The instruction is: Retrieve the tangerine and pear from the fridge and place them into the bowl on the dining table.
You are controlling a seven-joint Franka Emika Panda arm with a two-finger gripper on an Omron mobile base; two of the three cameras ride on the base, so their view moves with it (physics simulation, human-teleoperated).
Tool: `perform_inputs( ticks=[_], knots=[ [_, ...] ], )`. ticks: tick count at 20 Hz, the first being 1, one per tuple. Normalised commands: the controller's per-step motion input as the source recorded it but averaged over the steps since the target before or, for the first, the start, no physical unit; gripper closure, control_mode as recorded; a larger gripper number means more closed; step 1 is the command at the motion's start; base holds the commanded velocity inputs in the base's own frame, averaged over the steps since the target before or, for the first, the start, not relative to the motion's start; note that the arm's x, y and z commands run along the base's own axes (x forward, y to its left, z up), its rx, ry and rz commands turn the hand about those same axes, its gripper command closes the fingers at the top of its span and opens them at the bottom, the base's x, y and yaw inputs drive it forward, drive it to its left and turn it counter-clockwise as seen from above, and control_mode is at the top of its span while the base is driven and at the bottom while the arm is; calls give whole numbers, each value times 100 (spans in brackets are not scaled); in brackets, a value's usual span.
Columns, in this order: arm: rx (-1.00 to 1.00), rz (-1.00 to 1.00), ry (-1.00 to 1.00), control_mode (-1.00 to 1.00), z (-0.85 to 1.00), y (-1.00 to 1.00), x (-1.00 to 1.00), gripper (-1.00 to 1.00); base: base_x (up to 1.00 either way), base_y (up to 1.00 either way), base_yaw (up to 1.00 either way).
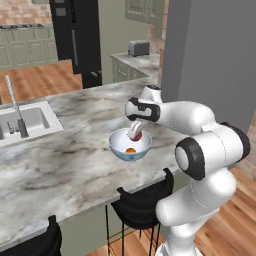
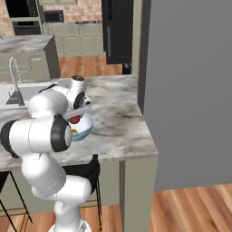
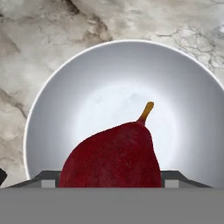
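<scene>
With the tangerine (image 1: pixel 130 150) already lying in the bowl (image 1: pixel 118 148) on the dining table (image 1: pixel 65 160), we hold the pear (image 3: pixel 111 157) clamped in our gripper (image 1: pixel 135 133) at six o'clock over the bowl's floor, so next we judge we should part the jaws and drop it.

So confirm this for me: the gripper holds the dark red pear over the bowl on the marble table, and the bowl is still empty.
Not quite. The bowl isn't empty: the left base view shows the tangerine already lying in it. The rest stands: the gripper holds the dark red pear over the bowl on the marble dining table.
</scene>
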Motion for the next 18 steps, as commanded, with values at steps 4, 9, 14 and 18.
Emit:
perform_inputs(
  ticks=[4,9,14,18],
  knots=[
    [0,0,0,-100,-22,7,22,100,0,0,0],
    [0,0,0,-100,-23,6,22,100,0,0,0],
    [0,0,0,-100,-29,0,22,100,0,0,0],
    [0,0,0,-100,-30,1,23,100,0,0,0]
  ],
)
